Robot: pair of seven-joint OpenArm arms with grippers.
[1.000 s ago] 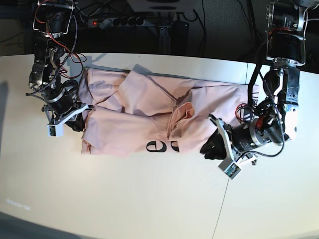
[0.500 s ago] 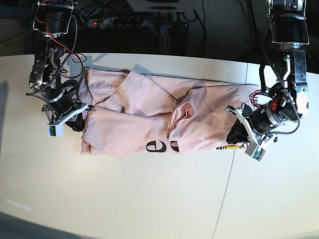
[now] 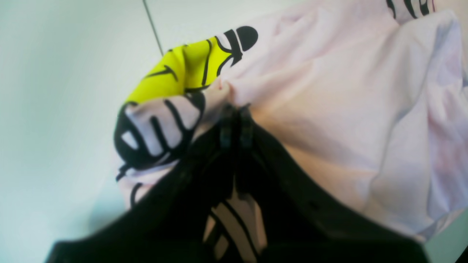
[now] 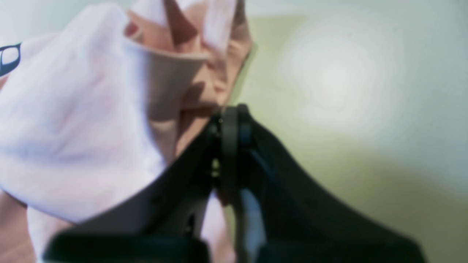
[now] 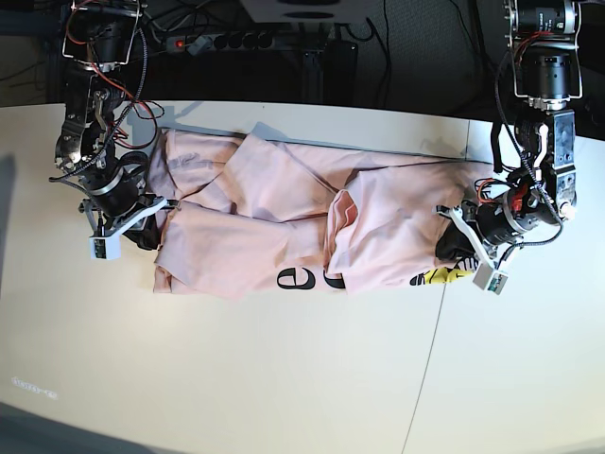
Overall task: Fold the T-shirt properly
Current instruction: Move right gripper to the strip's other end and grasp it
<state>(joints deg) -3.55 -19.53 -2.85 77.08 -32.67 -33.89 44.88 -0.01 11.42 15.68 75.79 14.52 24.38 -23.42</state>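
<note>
The pale pink T-shirt (image 5: pixel 284 208) lies crumpled across the white table, black lettering showing at its near edge. On the base view's right my left gripper (image 5: pixel 452 248) is shut on the T-shirt's edge beside the yellow graphic (image 5: pixel 437 276). In the left wrist view the fingertips (image 3: pixel 234 111) pinch pink cloth (image 3: pixel 329 109) next to the yellow and black print (image 3: pixel 175 73). On the base view's left my right gripper (image 5: pixel 146 232) is shut on the T-shirt's other end. The right wrist view shows the shut right gripper (image 4: pixel 230 111) at a bunched fold (image 4: pixel 175 73).
A thin seam (image 5: pixel 425 378) runs across the table (image 5: pixel 284 378) below the left gripper. A power strip (image 5: pixel 227 40) and cables lie behind the table's far edge. Both arms rise from the far corners.
My left gripper has moved rightward and down, bringing the yellow graphic into view, and has just shut on the T-shirt's edge. The right gripper has stayed in place.
</note>
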